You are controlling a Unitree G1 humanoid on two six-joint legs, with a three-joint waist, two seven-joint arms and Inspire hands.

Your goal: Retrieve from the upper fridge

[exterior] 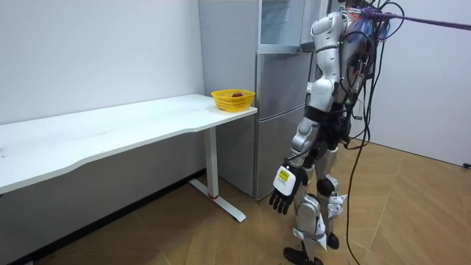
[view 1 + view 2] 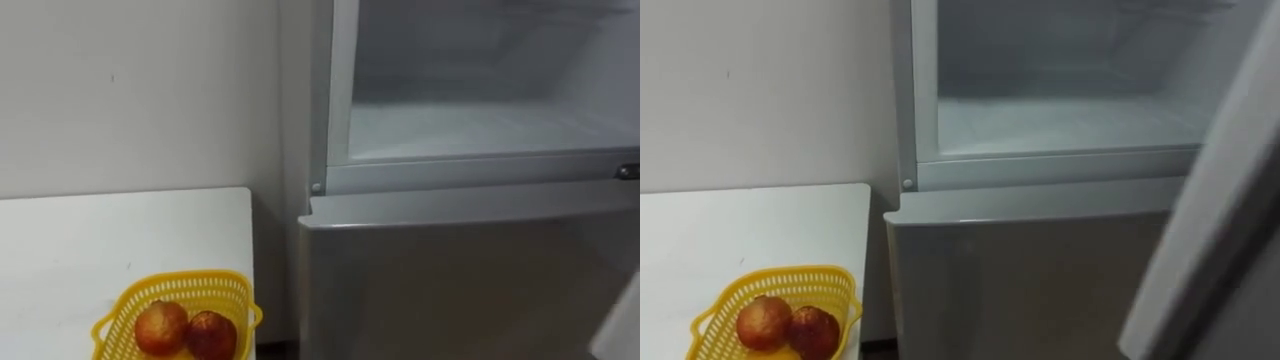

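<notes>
Door [image 2: 1210, 220]: open, close at right.
Fruit [image 2: 162, 327]: two, in basket [image 2: 180, 283] on table [image 2: 120, 230]; likely firm, light, bruisable; cup whole.
Upper fridge [image 2: 480, 130]: shelf bare.
Left hand [image 1: 283, 193]: hangs, fingers relaxed apart.

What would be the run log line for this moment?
stance: before fridge | upper compartment: open | left hand: open, hanging | basket: on table, two red fruits

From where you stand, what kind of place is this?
Probably a kitchen corner: a fridge with its upper compartment open, a white table beside it, and a yellow basket of fruit on that table.
</notes>
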